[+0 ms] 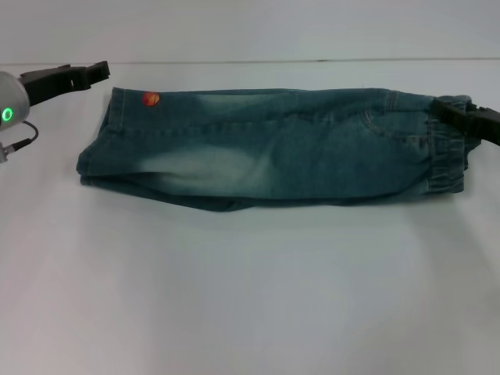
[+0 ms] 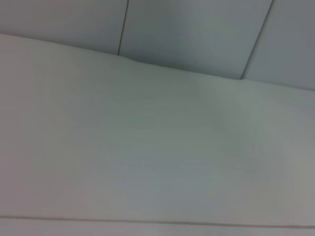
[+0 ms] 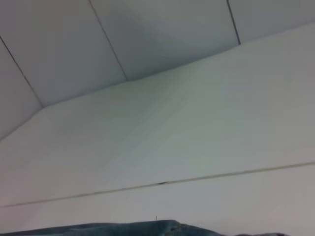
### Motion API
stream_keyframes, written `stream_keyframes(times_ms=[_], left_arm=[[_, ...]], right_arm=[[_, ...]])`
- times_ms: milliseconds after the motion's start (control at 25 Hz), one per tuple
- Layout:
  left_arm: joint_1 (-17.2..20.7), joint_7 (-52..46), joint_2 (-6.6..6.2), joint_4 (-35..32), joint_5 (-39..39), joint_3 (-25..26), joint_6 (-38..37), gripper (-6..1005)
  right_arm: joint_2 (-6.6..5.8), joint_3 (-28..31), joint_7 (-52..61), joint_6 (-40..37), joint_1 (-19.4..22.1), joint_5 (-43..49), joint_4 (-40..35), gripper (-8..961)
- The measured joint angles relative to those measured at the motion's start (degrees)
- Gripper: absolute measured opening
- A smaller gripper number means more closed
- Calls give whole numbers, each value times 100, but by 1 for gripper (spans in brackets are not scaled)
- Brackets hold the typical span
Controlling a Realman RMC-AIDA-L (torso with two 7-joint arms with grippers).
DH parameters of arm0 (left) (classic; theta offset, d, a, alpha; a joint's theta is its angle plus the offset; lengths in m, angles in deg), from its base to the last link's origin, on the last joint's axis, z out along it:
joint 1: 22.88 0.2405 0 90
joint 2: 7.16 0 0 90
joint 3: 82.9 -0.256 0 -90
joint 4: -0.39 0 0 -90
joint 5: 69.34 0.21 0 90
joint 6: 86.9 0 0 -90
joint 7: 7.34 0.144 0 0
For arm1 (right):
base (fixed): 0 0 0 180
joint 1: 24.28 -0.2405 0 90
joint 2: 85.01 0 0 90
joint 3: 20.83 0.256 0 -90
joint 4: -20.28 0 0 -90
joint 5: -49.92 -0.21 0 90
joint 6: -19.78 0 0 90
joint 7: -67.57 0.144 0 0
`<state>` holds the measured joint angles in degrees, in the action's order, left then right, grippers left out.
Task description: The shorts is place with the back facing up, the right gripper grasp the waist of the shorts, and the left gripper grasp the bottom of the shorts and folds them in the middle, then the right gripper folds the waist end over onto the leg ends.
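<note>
bare white table filled the foreground of the head view. beyond it lay the shorts, folded lengthwise into a long strip across the middle. the leg ends pointed toward the robot's left, with a small orange print by the far corner. the left gripper hung just off that corner, clear of the cloth; whether its jaws were parted could not be told. the right gripper was opening above the waist of the shorts.
</note>
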<state>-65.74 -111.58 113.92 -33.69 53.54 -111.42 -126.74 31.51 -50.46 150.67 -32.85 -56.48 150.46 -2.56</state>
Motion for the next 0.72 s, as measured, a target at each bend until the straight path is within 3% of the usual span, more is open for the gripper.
stream_keyframes(times_ms=[160, 280, 520, 720], left_arm=[[208, 88, 36, -277, -177, -4, -611, 714], [443, 318, 66, -448, -458, -4, -1285, 811], [889, 1065, 92, -483, -1021, 13, -2708, 928], [1111, 1457, 189, -479, -1056, 6, -3598, 945]], right_arm=[[-118, -256, 397, -126, 53, 9, -99, 567], [-282, -367, 905, -404, 100, 156, -307, 698], [-756, -450, 2741, -1502, 42, 1163, -1151, 961], [-1112, -549, 4209, -2453, -244, 2162, -1836, 961]])
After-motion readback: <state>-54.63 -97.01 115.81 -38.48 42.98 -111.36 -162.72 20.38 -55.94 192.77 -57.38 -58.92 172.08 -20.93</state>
